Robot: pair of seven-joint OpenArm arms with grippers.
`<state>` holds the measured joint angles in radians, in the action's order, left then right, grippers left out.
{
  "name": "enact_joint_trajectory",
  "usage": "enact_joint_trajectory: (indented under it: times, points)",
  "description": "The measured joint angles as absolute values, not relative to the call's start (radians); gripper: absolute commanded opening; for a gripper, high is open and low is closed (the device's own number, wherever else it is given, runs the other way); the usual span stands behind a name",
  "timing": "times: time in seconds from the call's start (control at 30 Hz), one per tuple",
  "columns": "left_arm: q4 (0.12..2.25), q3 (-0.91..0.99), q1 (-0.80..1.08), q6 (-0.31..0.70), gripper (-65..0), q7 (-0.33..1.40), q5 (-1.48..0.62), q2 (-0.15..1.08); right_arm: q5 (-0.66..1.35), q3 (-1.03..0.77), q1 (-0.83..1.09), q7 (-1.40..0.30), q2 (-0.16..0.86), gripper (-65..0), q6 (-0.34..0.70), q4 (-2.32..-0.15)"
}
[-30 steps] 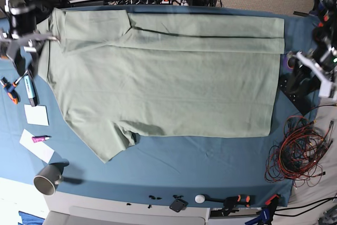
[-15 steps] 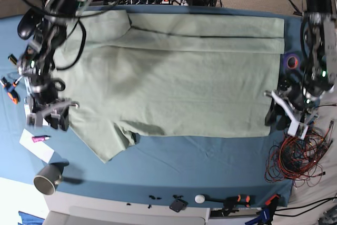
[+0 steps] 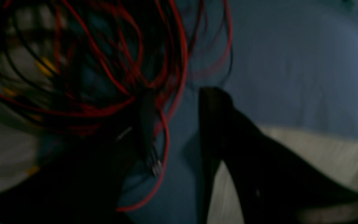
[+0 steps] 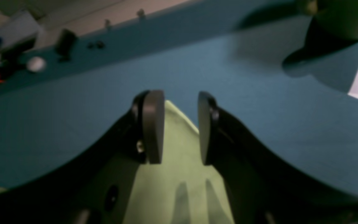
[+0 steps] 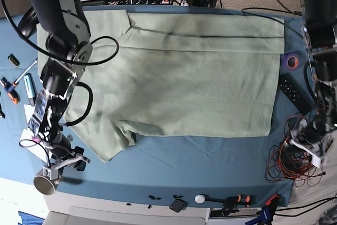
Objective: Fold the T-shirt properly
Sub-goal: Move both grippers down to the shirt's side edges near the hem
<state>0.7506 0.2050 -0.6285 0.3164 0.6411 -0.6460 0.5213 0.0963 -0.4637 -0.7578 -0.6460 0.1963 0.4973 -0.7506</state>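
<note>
**A:** Where does the pale sage-green cotton T-shirt [image 5: 179, 77] lie?

**B:** Spread flat on the bench under its teal-blue cloth [image 5: 210, 162], long axis running across the base view, collar end toward the right arm. The far long edge is already turned over in a strip. The near sleeve [image 5: 108, 143] sticks out toward the front edge.

**A:** And the right pincer [image 4: 174, 124]?

**B:** Low over the front corner, between that sleeve and a grey cup [image 5: 48, 178]. In the right wrist view the two dark pads stand a moderate gap apart with nothing between them, and the green sleeve tip lies just under and behind that gap, pointing forward into it. Whether the pads touch the fabric I cannot tell.

**A:** The left pincer [image 5: 305, 148]?

**B:** At the other end, past the shirt's near hem corner [image 5: 269, 133], over a tangle of red and black wires [image 5: 295, 162]. The left wrist view is dim and blurred; two dark fingers show with pale cloth beyond them, and a gap between them. It seems to hold nothing of the shirt.

**A:** So what does the next move turn on?

**B:** My guess: each arm takes its own near corner. The right is nearly on the sleeve; the left must come inward off the wires, or risk snagging them.
</note>
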Motion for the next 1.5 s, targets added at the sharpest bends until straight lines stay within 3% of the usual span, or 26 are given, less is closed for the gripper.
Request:
enact_joint_trajectory:
  times: [0.13,0.43,0.73,1.2,1.5]
  points:
    - [0.741,0.3,-0.635,0.372,-40.5,0.661,-0.645,0.528,0.002,-0.464,-0.756,-0.651,0.208,-46.2,0.442,-0.74]
    - [0.738,0.295,-0.629,0.394,-40.5,0.705,-0.677,0.532,-0.003,-0.368,-0.756,-0.655,0.327,-46.2,0.442,-0.55]
    - [0.738,0.274,-0.629,0.414,-40.5,0.725,-0.682,0.527,0.0,-0.245,-0.754,-0.653,0.329,-46.2,0.445,-0.487]
    - [0.738,0.274,-0.627,0.439,-40.5,0.736,-0.686,0.527,0.08,-0.243,-0.68,-0.562,0.336,-46.2,0.446,-0.506]
    - [0.738,0.274,-0.577,0.439,-40.5,0.734,-0.701,0.527,0.125,-0.244,-0.643,-0.514,0.343,-46.1,0.548,-0.511]
